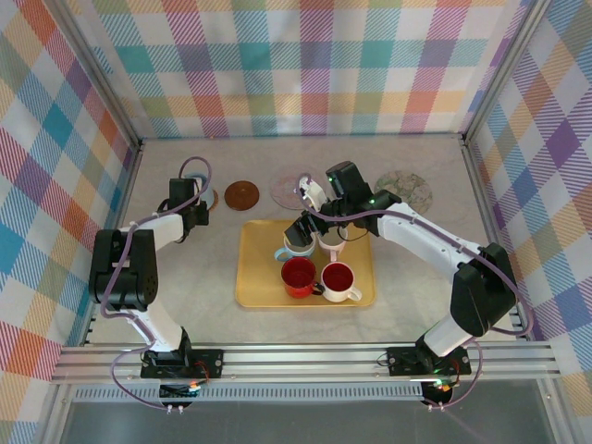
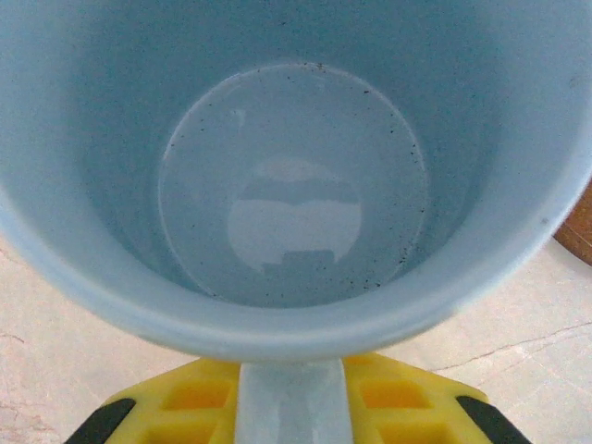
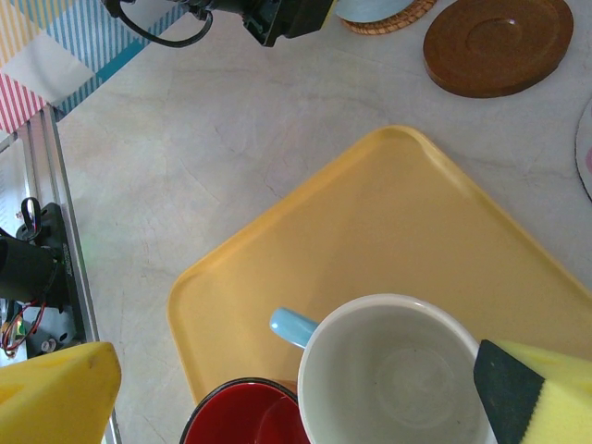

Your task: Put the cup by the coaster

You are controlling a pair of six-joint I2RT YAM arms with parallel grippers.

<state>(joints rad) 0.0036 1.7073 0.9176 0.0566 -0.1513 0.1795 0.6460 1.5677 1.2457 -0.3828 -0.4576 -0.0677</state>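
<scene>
- Close up at the left wrist, the left gripper (image 2: 291,402) is closed on the handle of the pale blue cup (image 2: 296,176). A yellow pad sits on each side of the handle. The cup stands upright, its empty inside facing the camera, and a brown coaster (image 2: 578,231) shows at the right edge.
- From the right wrist, the right gripper (image 3: 296,361) hangs wide open over the yellow tray (image 3: 388,213). A blue-handled mug (image 3: 393,370) stands between its fingers, with a red cup (image 3: 245,416) beside it. At the far edge the cup rests on a woven coaster (image 3: 393,18), just beside the brown one.
- From above, the left arm reaches to the far left of the table (image 1: 185,277). The right arm bends inward, wrist angled down over the tray's far half.
</scene>
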